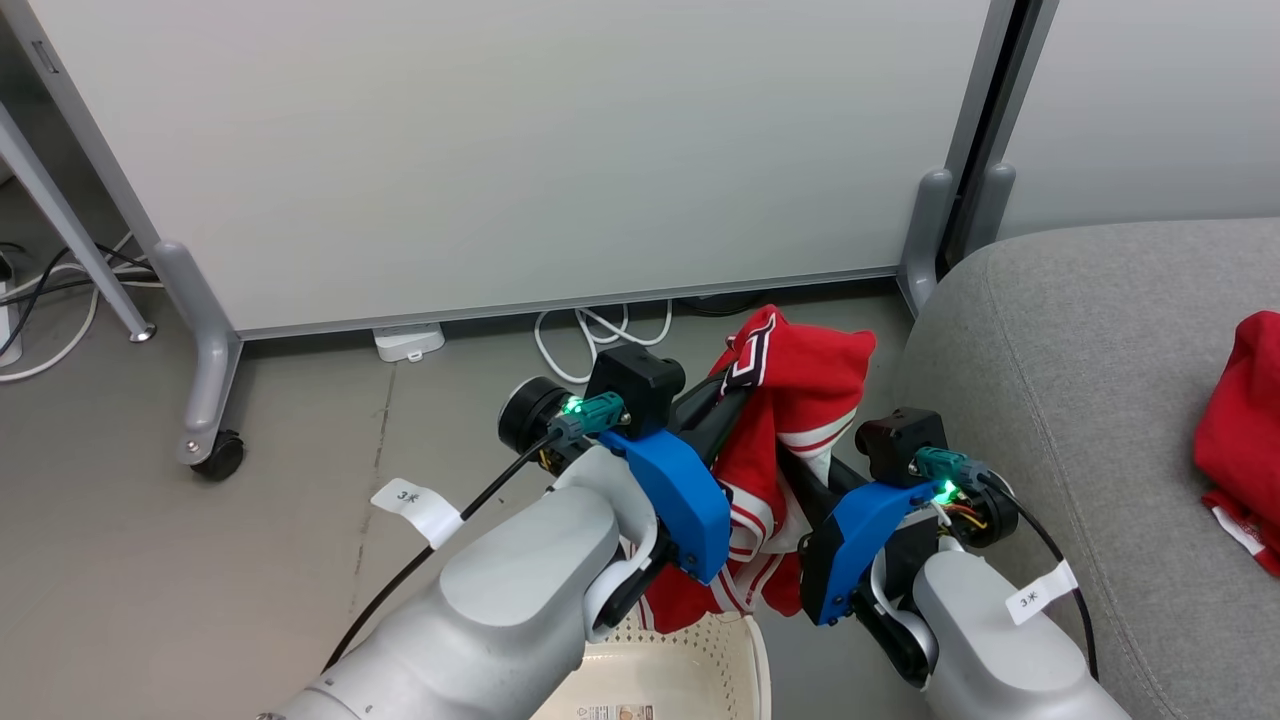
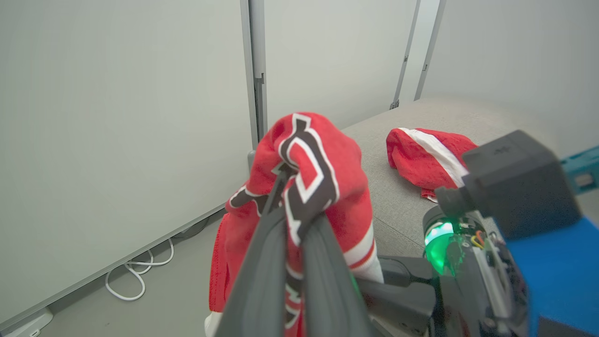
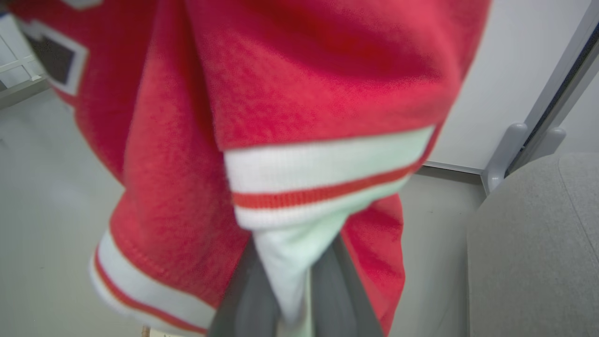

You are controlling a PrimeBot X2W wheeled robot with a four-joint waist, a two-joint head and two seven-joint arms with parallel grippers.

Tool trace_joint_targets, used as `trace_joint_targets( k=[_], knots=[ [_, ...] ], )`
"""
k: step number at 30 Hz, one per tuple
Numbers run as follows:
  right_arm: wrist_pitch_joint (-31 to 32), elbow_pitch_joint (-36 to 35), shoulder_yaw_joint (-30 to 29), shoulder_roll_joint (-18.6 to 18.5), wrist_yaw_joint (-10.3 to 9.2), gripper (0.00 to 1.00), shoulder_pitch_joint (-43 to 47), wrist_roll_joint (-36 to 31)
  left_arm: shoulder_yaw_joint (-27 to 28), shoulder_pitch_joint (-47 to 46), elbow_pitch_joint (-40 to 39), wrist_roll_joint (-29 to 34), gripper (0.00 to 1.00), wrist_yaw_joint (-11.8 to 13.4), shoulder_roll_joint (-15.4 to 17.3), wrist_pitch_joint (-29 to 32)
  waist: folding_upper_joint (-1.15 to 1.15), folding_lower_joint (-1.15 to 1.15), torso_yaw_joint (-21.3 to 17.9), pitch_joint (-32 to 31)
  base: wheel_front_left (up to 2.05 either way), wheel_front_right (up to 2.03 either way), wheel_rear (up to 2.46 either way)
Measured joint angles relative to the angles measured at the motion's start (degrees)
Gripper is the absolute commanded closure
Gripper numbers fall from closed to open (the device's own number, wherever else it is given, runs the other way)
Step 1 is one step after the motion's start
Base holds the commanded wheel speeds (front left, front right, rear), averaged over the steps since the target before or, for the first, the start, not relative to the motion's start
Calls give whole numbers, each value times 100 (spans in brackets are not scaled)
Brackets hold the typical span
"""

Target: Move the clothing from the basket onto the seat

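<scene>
Cloth sits between both pairs of my fingers. My left gripper (image 2: 286,187) is clamped tight on the lettered red garment (image 2: 327,154). Its two dark fingers are pressed together, with a fold of the black-and-white block lettering pinched near their tips. The rest of the fabric drapes over and down both sides of them.

My right gripper (image 3: 292,285) is closed too, nipping a white panel of the same garment just below its red-and-white striped band. A tongue of white cloth runs down between those fingers.

From the head camera, the garment hangs between my two arms, bunched high at the top. Its striped hem trails down to the rim of the cream perforated basket (image 1: 700,665) at the bottom of the view. I cannot tell whether the hem touches the rim or hangs just above it.

To my right is the light-grey seat (image 1: 1050,340), its rounded edge near my right wrist. The second red garment (image 1: 1240,420) lies crumpled on the cushion, well apart from the one I hold. In the left wrist view a white stripe runs across it.

Ahead of me stands a pale partition panel (image 1: 520,150) on grey feet. One foot rides on a black caster (image 1: 222,456). A white cable (image 1: 600,330) is looped on the grey floor (image 1: 200,560) along the panel's base.
</scene>
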Motion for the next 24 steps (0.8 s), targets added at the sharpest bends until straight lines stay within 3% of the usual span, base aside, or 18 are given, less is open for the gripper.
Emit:
trace_joint_targets(
  k=[3, 4, 5, 24],
  knots=[
    [-47, 52, 2, 0, 0, 100, -5, 8, -1, 1, 37, -1, 54, 0, 0, -1, 0, 0, -1, -5, 0, 0, 0],
    [-51, 69, 0, 0, 0, 100, -8, 10, 2, 1, 37, 1, 21, 14, 0, -1, 0, 0, 0, -5, 0, 0, 0],
    [-57, 83, 0, 0, 0, 100, -12, 16, 11, 1, 32, 3, 0, 19, 0, 0, 0, 0, 0, -4, 0, 0, 0],
    [-252, 299, -12, 0, 0, 100, -125, 115, 179, 185, 37, 197, 0, 69, -2, -1, 0, 0, 2, 7, 0, 0, 0]
  ],
)
